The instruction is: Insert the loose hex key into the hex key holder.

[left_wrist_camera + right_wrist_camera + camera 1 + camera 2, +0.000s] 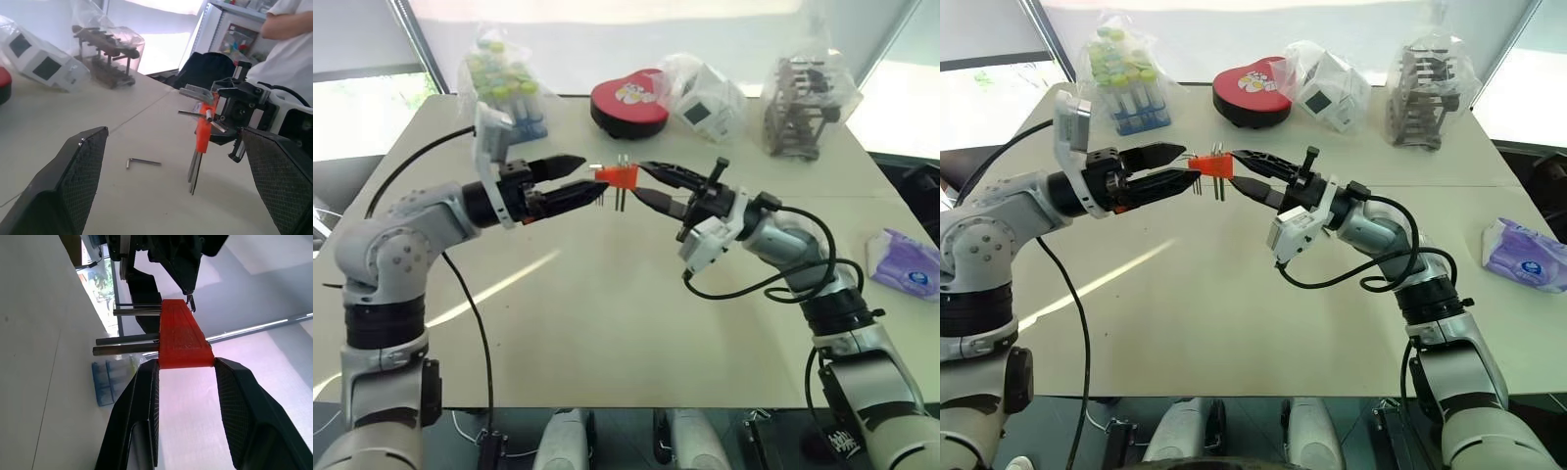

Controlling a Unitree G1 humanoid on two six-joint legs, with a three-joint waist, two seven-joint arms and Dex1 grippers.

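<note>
Above the middle of the worktop (607,333), the right pincer (646,183) is clamped on the orange hex key holder (621,176), its keys hanging downward. The left pincer (578,179) faces it from the left, jaws wide apart and empty. The loose hex key (143,162) lies flat on the worktop, ungrasped. Holder is presented; judging by this, the left pincer must next close on it and take it over.

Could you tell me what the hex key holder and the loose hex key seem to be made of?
The hex key holder: likely moulded plastic, judging by its matte, uniform orange body with a faintly textured face. The loose hex key on the table: apparently metal, thin and dull grey with a slight sheen.
</note>
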